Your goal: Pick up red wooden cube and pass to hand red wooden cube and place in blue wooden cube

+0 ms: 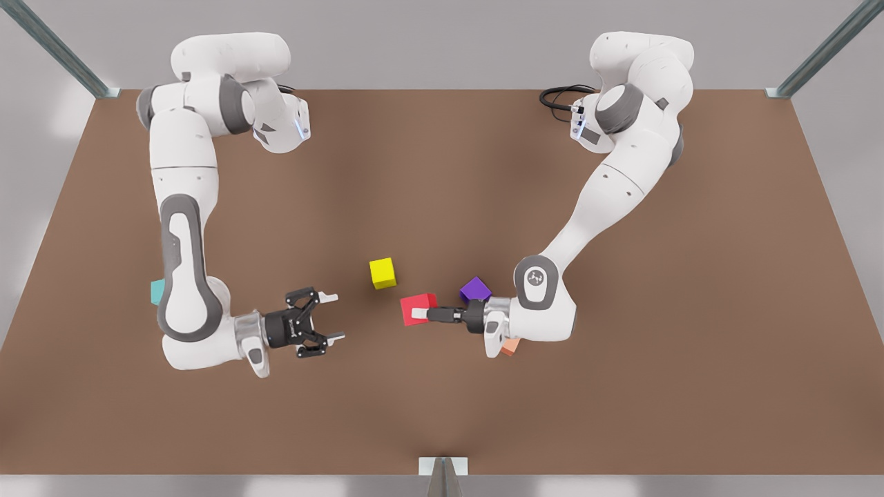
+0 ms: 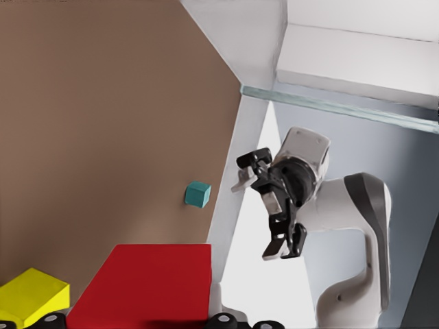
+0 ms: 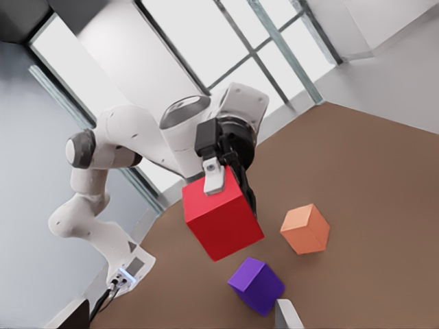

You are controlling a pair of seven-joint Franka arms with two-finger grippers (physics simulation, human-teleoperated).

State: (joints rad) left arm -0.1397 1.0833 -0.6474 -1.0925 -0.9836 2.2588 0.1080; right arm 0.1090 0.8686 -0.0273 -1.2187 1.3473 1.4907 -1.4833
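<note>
Near the table's middle, raised above the surface, the red cube (image 1: 418, 308) sits clamped in my left gripper (image 1: 420, 315), which reaches in from the front view's right. Its jaws are closed on the cube's top and bottom. Facing it across a gap, my right gripper (image 1: 330, 317) hangs with its jaws spread wide, its fingers pointing at the cube but well apart from it. A yellow cube (image 1: 382, 273) rests on the table (image 1: 442, 414) between and behind them; a purple cube (image 1: 475, 289) and an orange cube (image 3: 305, 228) lie by the left arm. The blue cube (image 2: 197, 194) lies far off, behind the right arm's elbow. For a clean handover, I judge the open jaws should close on the cube's free faces, squarely, before the left lets go.
</note>
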